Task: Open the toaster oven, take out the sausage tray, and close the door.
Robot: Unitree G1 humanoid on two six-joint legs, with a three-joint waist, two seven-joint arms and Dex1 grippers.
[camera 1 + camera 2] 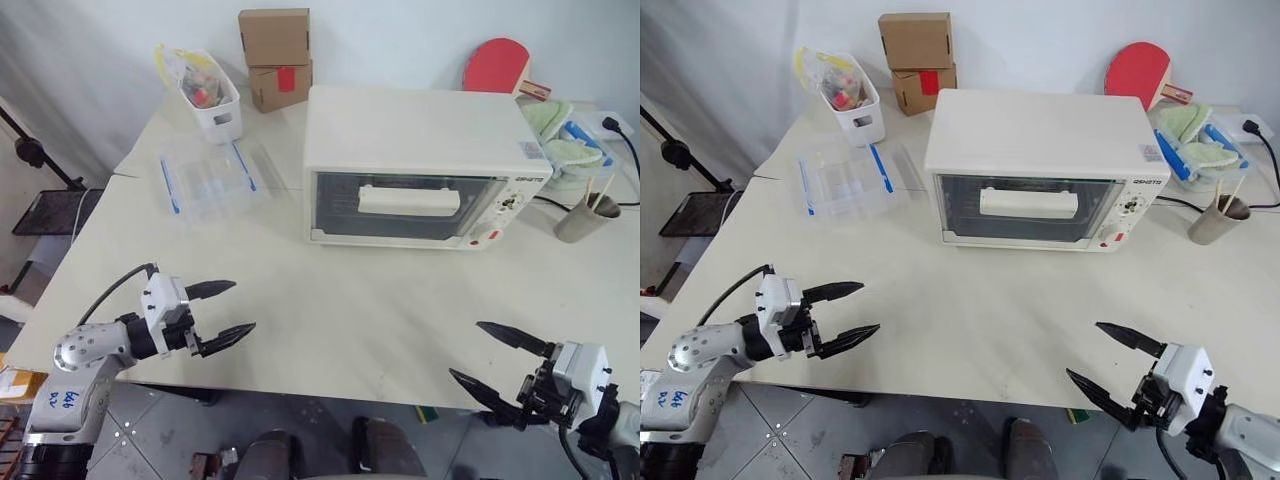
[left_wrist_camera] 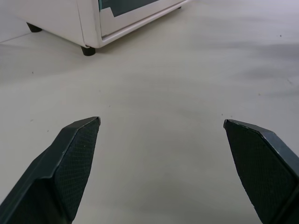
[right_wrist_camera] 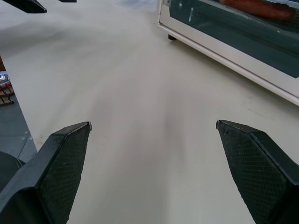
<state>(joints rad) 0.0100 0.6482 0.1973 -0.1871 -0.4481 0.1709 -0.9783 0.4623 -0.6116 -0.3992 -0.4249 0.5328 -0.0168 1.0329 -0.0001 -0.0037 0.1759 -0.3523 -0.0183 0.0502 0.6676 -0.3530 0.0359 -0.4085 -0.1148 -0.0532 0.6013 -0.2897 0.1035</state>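
Tools [image 1: 222, 312] [image 1: 492, 362] spread, over table edge [image 1: 330, 392]; oven [image 1: 420, 165] well apart.

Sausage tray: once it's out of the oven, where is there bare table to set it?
The widest bare table lies between the toaster oven and both open grippers, left and right. Crowded: clear container to the oven's left, cup and cable to its right.

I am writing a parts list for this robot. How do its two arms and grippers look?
Each gripper, left and right, has two black pointed fingers with a fine dotted texture on the inner faces, mounted on a white block. The left arm is silver-grey metal with blue handwriting, and a black cable loops to its wrist.
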